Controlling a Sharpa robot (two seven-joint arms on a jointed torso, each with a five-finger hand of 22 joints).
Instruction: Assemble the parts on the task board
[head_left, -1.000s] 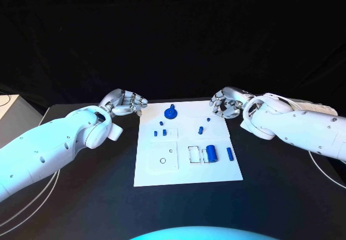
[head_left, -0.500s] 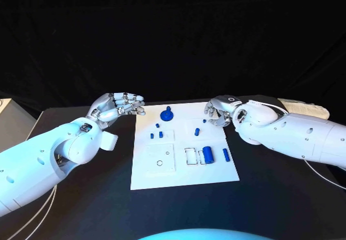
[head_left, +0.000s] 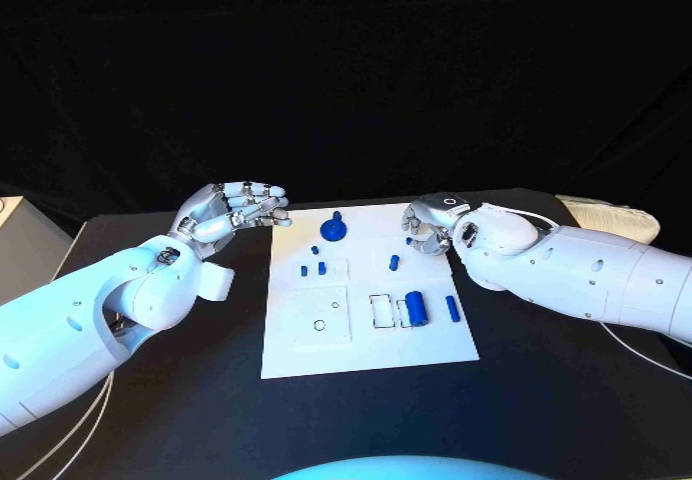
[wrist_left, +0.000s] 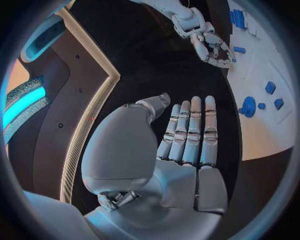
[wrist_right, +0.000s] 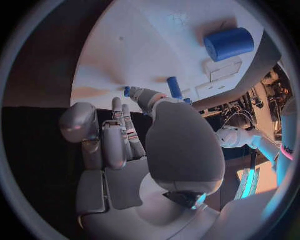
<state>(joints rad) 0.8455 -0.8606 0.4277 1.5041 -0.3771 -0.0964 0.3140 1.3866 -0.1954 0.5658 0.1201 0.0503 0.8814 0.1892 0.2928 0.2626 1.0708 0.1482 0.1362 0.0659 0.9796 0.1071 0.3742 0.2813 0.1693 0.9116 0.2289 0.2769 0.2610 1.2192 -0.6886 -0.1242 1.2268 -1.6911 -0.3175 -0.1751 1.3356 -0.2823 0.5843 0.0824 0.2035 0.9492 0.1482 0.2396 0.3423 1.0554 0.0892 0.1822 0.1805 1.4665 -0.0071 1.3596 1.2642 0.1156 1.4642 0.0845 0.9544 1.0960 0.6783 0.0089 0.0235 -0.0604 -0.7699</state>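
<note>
Both hands are held empty: the left hand (head_left: 235, 210) with fingers loosely spread beside the task board (head_left: 368, 345), the right hand (head_left: 428, 226) curled at its far right corner. Blue parts (head_left: 417, 307) are seen lying on the board from overhead; the straightened left fingers (wrist_left: 190, 132) are revealed by the wrist view.

One white task board (head_left: 368, 345) lies on the table (head_left: 548, 400). On it I count eight blue parts: one round knobbed piece (head_left: 333, 231), one thick cylinder (head_left: 417, 307), six small pegs.
</note>
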